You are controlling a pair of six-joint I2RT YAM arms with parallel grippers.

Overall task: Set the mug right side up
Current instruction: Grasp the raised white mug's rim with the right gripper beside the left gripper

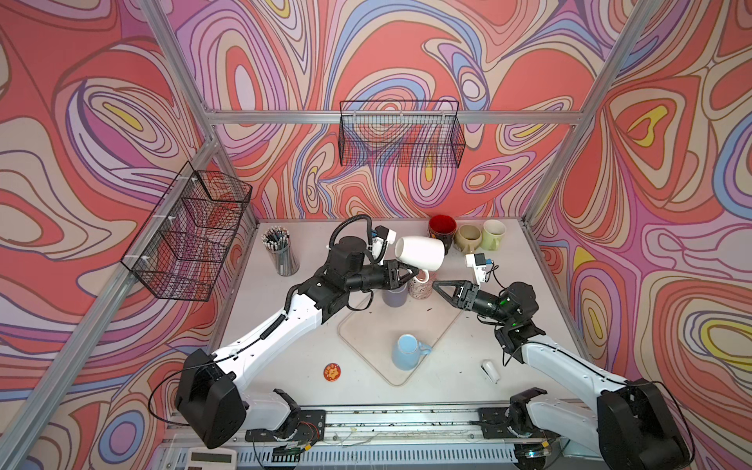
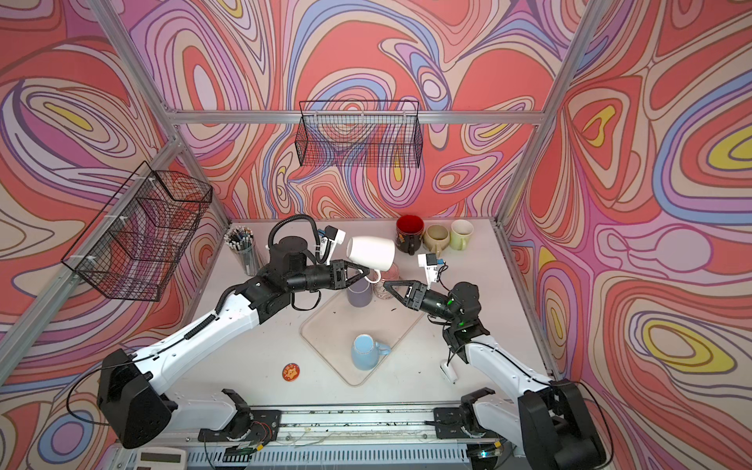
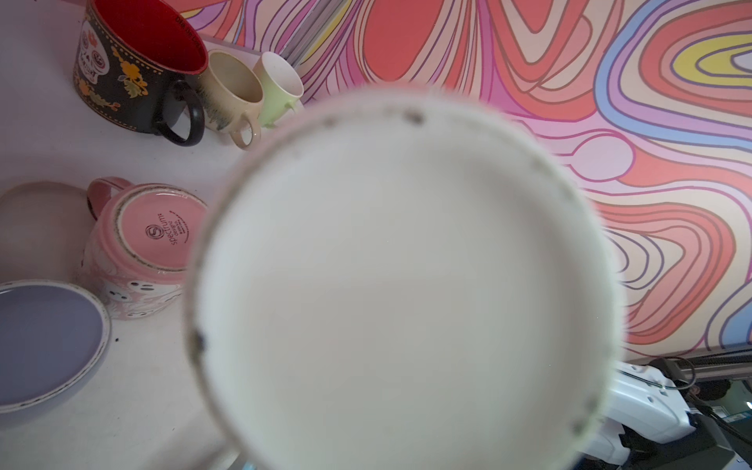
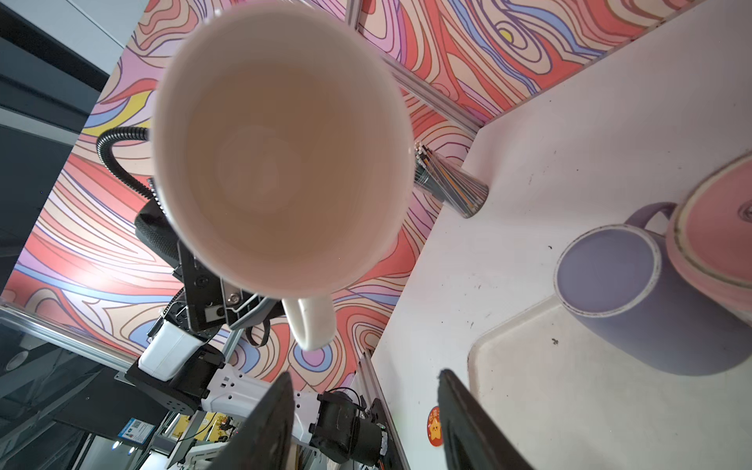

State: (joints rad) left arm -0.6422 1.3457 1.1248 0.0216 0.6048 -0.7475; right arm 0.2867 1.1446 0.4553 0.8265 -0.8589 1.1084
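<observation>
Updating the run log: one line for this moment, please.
left end effector: shut on handle of white mug | mug: in the air, on its side | right end effector: open, empty | task: not done

Top views overlook table (image 1: 447, 366); wrist views, blurry, likely share mug (image 4: 280, 162)

Taking the tray (image 1: 374, 325) at the middle of the table (image 1: 460, 354) as the dial's centre in both top views, a lone mug (image 1: 407, 352) stands near its 6 o'clock corner. At its 12 o'clock corner a left mug (image 1: 394, 299) and a right mug (image 1: 421, 288) stand side by side, with a lifted mug (image 1: 419, 254) on its side above them. A pen cup (image 1: 283, 254) stands at 10 o'clock, a row of three mugs (image 1: 468, 238) runs along the back edge at 1 o'clock, a badge (image 1: 332, 372) lies at 8 o'clock, a basket (image 1: 401, 134) hangs on the back wall at 12 o'clock, and a second basket (image 1: 189, 236) on the side wall at 10 o'clock.
</observation>
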